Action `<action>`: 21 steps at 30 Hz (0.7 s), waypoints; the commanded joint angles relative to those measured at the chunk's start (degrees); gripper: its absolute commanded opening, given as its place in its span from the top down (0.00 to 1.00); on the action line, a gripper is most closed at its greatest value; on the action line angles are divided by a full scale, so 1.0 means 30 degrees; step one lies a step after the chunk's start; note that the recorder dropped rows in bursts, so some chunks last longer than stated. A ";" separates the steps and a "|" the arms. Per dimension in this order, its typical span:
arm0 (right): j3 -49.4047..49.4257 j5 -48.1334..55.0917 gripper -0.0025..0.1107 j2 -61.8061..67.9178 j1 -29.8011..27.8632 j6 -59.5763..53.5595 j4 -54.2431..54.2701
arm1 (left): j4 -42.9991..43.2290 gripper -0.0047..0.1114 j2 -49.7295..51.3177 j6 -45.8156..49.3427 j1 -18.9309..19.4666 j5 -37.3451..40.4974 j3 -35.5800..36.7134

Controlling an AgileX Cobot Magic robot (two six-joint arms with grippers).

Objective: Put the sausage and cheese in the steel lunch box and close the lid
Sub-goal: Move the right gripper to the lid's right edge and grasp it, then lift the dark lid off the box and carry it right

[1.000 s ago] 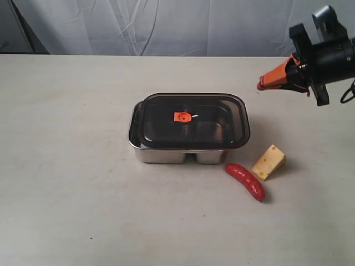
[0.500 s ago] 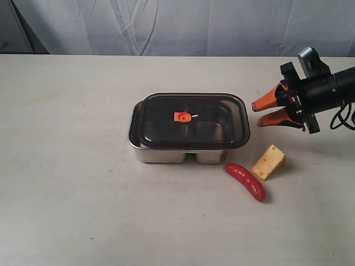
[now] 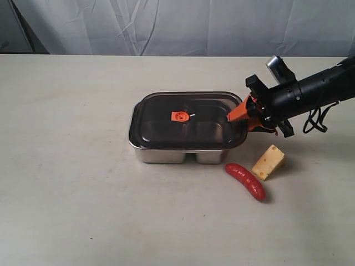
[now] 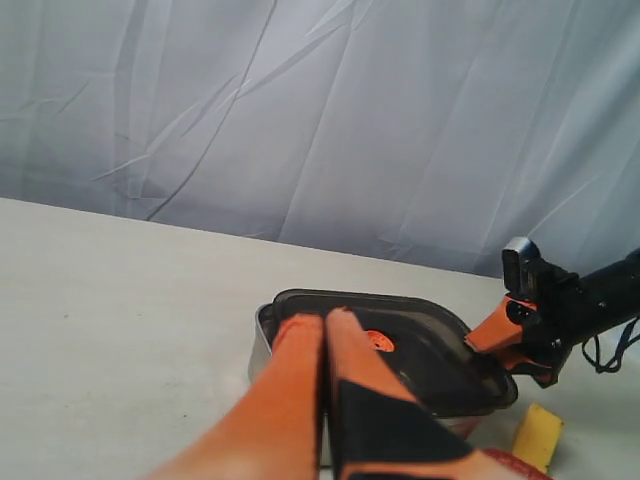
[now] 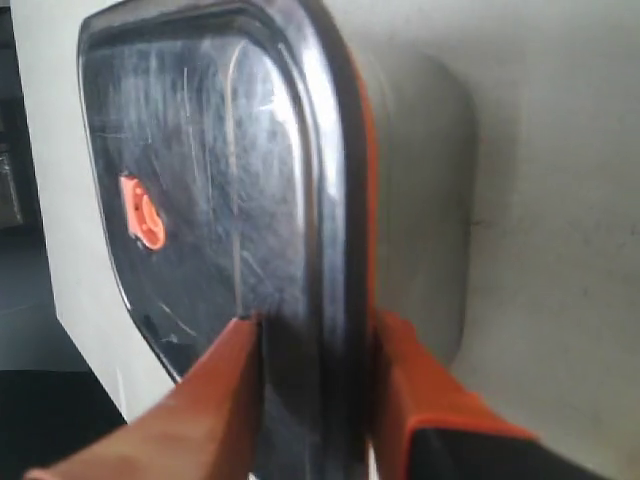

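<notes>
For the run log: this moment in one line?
right tool closing on dark translucent rectangular lid rim | lid on shiny steel lunch box | left tool shut, empty | red sausage, yellow cheese wedge outside

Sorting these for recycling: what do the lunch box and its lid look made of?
The steel lunch box looks like polished stainless steel: shiny, reflective walls. The lid seems dark translucent plastic, glossy, since the box's inside shows faintly through it.
</notes>
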 commanded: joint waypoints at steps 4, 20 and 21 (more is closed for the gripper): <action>-0.0032 0.0563 0.98 -0.0061 0.0020 -0.0030 -0.0075 | 0.1486 0.96 -0.0127 0.0002 -0.0176 -0.0070 0.0084; -0.0032 0.2913 0.99 -0.2805 0.0020 -0.0291 0.2058 | 0.1608 0.96 -0.0127 0.0002 -0.0176 -0.0070 0.0084; -0.0032 0.3001 0.99 -0.3010 0.0020 -0.0399 0.2350 | 0.1608 0.96 -0.0127 0.0002 -0.0176 -0.0070 0.0084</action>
